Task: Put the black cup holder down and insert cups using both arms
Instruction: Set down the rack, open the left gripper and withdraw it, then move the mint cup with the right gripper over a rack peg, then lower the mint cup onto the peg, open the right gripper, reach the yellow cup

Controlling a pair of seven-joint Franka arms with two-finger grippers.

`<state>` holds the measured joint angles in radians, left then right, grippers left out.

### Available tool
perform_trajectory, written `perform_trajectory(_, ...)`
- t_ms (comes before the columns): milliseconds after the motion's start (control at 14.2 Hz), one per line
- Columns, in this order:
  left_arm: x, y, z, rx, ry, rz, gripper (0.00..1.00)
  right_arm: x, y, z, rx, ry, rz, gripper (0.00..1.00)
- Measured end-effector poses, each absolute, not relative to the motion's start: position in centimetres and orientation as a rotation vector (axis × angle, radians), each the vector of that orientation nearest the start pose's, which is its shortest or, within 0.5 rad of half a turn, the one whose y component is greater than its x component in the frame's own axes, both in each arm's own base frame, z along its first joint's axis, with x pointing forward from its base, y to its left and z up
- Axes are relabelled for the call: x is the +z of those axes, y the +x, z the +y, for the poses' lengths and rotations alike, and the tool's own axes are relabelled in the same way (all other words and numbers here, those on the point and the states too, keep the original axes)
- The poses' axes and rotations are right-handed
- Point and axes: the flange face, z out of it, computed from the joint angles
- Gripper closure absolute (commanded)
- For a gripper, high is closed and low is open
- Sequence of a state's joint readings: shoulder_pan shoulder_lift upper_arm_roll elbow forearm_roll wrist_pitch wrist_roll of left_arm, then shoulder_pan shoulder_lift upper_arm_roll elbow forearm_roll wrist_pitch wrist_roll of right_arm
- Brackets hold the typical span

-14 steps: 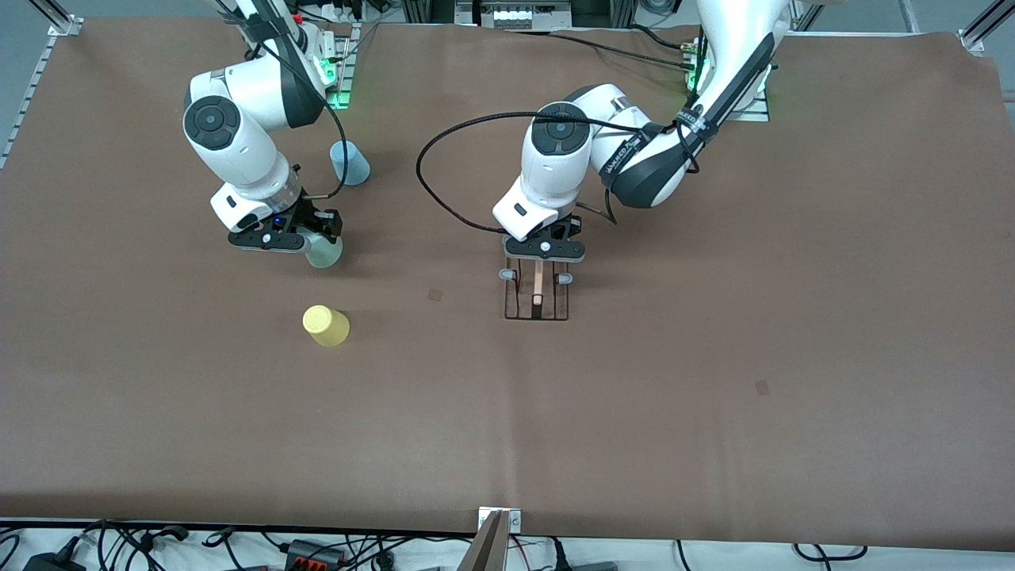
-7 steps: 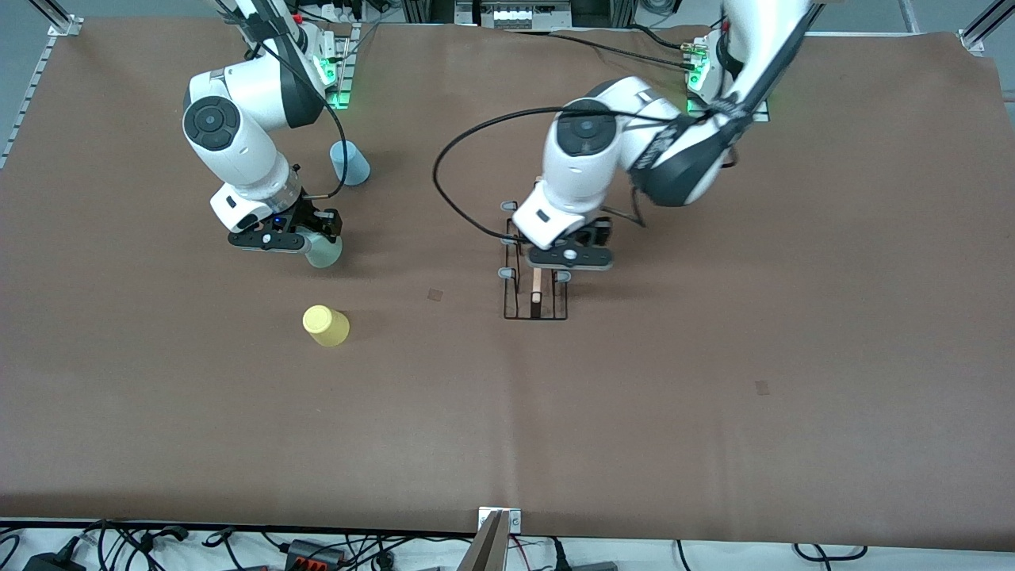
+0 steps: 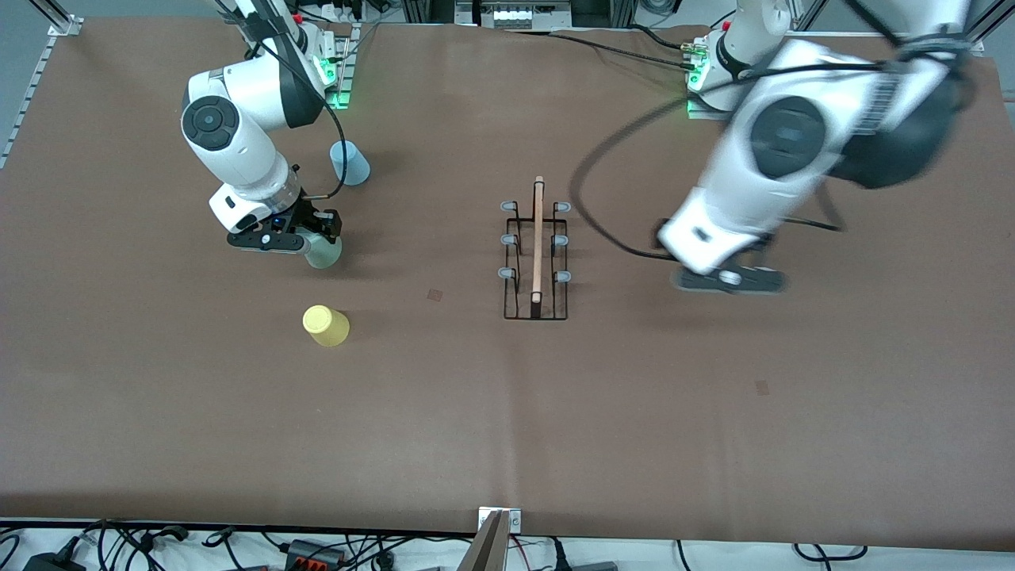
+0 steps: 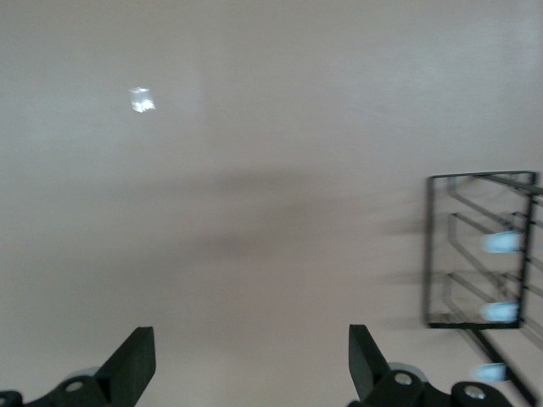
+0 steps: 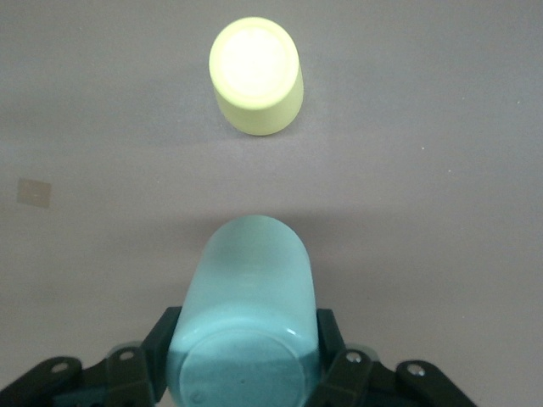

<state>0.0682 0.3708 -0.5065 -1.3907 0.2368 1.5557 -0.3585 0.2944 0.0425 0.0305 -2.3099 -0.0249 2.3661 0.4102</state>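
The black cup holder [image 3: 537,258] is standing on the brown table cover [image 3: 507,412] about mid-table, wooden rod [image 3: 538,238] along the top and the six pale pegs sticking out on both sides, with no cups on it. The left gripper [image 3: 729,280] is up over bare table just beside the rack, toward the left arm's end; in the left wrist view its fingers [image 4: 134,366] are spread wide with nothing between them. The right gripper [image 3: 295,240] is clamped tight on the pale grey-green cup [image 5: 244,305], which is held upside down between the fingers, well up over the table. The yellow cup [image 3: 326,325] sits upside down on the table, nearer the front camera than the held cup. The light blue cup [image 3: 349,162] is farther from the front camera, close to the right arm's base. As for writing, there's a white label with dark print on the left arm [image 3: 872,111], but I can't read it, and the cups look totally plain.
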Motion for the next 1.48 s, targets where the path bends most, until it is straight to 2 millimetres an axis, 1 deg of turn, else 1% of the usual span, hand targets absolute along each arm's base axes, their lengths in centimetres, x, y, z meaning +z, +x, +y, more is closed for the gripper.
perform_trajectory(71,51.3,61.9,-17.3,0.195,-3.021,0.144,0.00,33.4,49.2,16.7,-0.013,-3.153,0.127,0.82)
perform_trajectory(141,52.0,62.3,-14.3,0.204,-3.021,0.166,0.00,34.4,49.5,17.4,0.007,-3.157,0.166,0.82)
perform_trajectory(212,52.8,62.6,-11.4,0.210,-3.022,0.189,0.00,35.6,49.7,18.7,0.017,-3.156,0.218,0.82)
perform_trajectory(283,53.5,62.7,-8.5,0.212,-3.023,0.216,0.00,36.8,49.7,20.6,0.010,-3.149,0.280,0.82)
perform_trajectory(353,54.2,62.8,-5.7,0.206,-3.033,0.248,0.00,38.0,49.5,23.1,-0.013,-3.131,0.344,0.82)
perform_trajectory(424,55.3,62.9,-3.3,0.184,-3.055,0.278,0.00,39.0,49.1,25.9,-0.038,-3.108,0.403,0.82)
perform_trajectory(494,56.5,63.1,-1.6,0.148,-3.073,0.301,0.00,39.8,48.7,28.8,-0.058,-3.080,0.458,0.82)
perform_trajectory(565,57.6,63.2,-0.5,0.114,-3.082,0.317,0.00,40.5,48.4,31.8,-0.071,-3.049,0.512,0.82)
perform_trajectory(636,58.2,63.3,-0.2,0.095,-3.087,0.321,0.00,41.1,48.1,34.8,-0.078,-3.016,0.567,0.82)
perform_trajectory(777,58.4,63.3,-0.5,0.088,-3.088,0.333,0.00,41.6,47.1,40.4,-0.072,-2.958,0.662,0.82)
perform_trajectory(848,58.4,63.3,-0.8,0.089,-3.088,0.341,0.00,41.5,46.6,42.7,-0.062,-2.937,0.695,0.82)
perform_trajectory(989,58.4,63.3,-1.1,0.090,-3.087,0.348,0.00,40.9,45.4,46.3,-0.039,-2.914,0.740,0.82)
perform_trajectory(1130,58.3,63.3,-1.0,0.091,-3.088,0.346,0.00,39.3,44.1,48.7,-0.024,-2.934,0.723,0.82)
perform_trajectory(1201,58.3,63.3,-1.0,0.091,-3.088,0.346,0.00,38.2,43.5,49.5,-0.021,-2.953,0.711,0.82)
perform_trajectory(1342,58.3,63.3,-1.1,0.092,-3.088,0.348,0.00,36.7,43.2,50.0,-0.010,-2.975,0.704,0.81)
perform_trajectory(1413,58.3,63.3,-1.1,0.091,-3.088,0.348,0.00,36.4,43.3,50.0,-0.005,-2.978,0.706,0.80)
perform_trajectory(1483,58.3,63.3,-1.1,0.091,-3.088,0.349,0.00,36.2,43.4,50.0,-0.003,-2.980,0.708,0.78)
